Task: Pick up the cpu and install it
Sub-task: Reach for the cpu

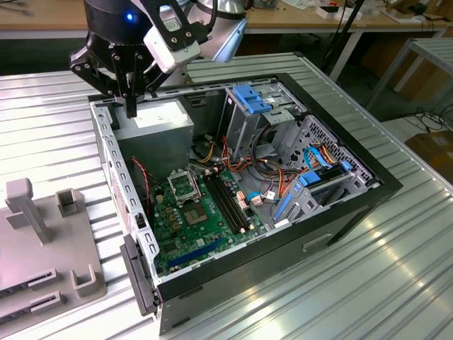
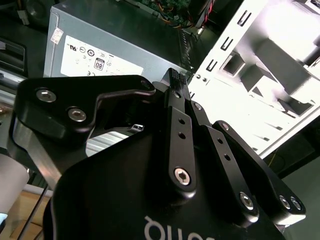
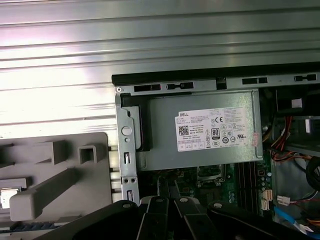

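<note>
My gripper [image 1: 131,108] hangs high over the rear corner of the open computer case [image 1: 368,190], just above the grey power supply [image 1: 161,119]. Its black fingers are shut, with nothing visible between them in either wrist view [image 2: 176,82] [image 3: 168,187]. The green motherboard [image 1: 205,228] lies on the case floor, and its silver-framed socket [image 1: 180,186] is well below the gripper and towards the exterior view's right. In the first wrist view a small pale square [image 3: 10,196], which may be the cpu, lies in a pocket of the grey fixture [image 3: 55,172].
The grey fixture [image 1: 42,244], with upright posts and slots, stands on the ribbed metal table [image 1: 396,283] at the exterior view's left. Inside the case are blue drive brackets [image 1: 253,99], bundled cables [image 1: 272,152] and black memory slots [image 1: 230,205].
</note>
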Motion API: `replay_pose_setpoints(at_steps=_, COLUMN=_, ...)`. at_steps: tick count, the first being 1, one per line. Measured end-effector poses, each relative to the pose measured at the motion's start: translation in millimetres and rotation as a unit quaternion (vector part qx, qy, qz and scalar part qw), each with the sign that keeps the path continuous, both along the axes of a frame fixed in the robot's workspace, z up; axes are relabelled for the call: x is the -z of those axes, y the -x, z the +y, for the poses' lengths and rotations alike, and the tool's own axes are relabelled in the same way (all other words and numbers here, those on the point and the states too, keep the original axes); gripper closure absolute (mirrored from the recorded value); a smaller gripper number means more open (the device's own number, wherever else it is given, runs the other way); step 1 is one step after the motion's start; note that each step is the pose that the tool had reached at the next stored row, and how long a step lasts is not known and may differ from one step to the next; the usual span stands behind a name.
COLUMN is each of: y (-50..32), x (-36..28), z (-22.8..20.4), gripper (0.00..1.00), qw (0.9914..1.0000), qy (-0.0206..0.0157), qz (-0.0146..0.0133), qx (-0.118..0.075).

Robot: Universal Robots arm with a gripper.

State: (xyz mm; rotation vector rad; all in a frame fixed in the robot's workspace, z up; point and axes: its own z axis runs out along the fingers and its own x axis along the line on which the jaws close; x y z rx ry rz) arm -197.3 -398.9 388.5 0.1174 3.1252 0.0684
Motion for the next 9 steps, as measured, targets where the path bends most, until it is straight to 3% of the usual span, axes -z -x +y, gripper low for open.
replay_pose_setpoints(at_steps=9, y=3.0, x=0.5, z=0.0, gripper=0.89, qw=1.00000, qy=0.0000, qz=0.0018, qx=0.000)
